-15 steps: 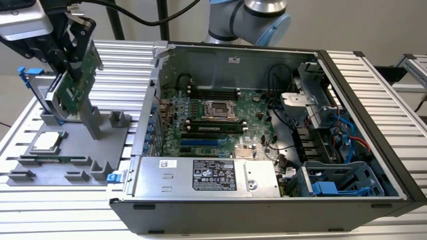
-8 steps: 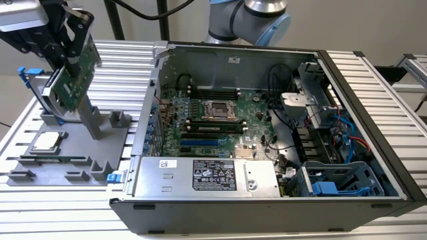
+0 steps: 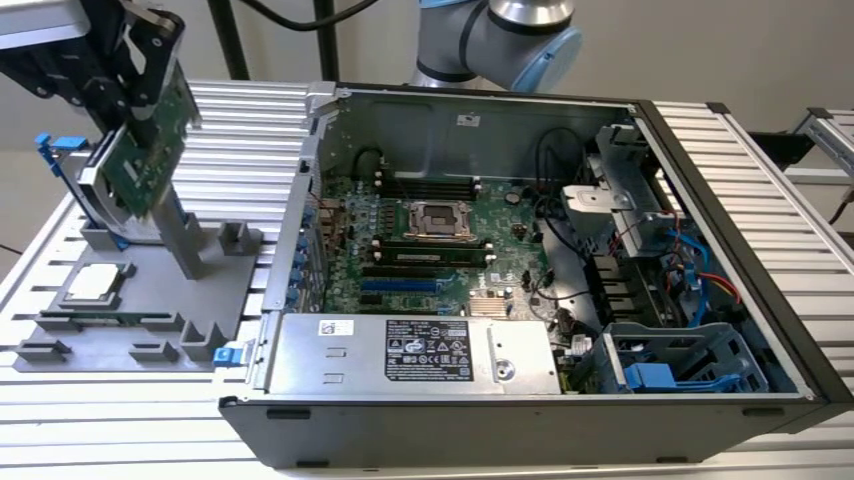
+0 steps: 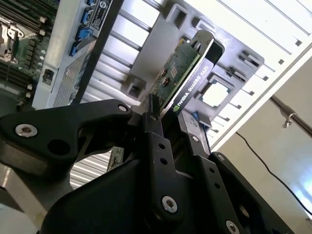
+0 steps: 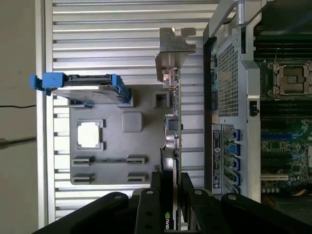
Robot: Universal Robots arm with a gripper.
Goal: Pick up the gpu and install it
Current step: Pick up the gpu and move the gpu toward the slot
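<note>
- The gpu [image 3: 140,150] hangs in the upper left of the exterior view. It is held on edge, with its silver bracket [image 3: 180,235] at the far end, well above the grey holder tray [image 3: 160,300].
- The processor chip [image 3: 96,283] and the blue-railed hard drive [image 5: 87,89] sit in the tray beside the card, apart from it.
- The computer case [image 3: 747,250] lies open in the frame's middle. Its near wall [image 3: 300,200] is just beside the tray, and bare slatted table [image 3: 247,110] runs between them.
- The motherboard [image 3: 427,240] lies uncovered inside the case.
- The gripper [image 3: 140,95] comes down from the top left corner. Its fingers [image 4: 155,127] are clamped on the card's upper edge, one on each face.
- In the first wrist view the gpu [image 5: 171,122] shows edge-on, running away from the gripper [image 5: 170,183].
</note>
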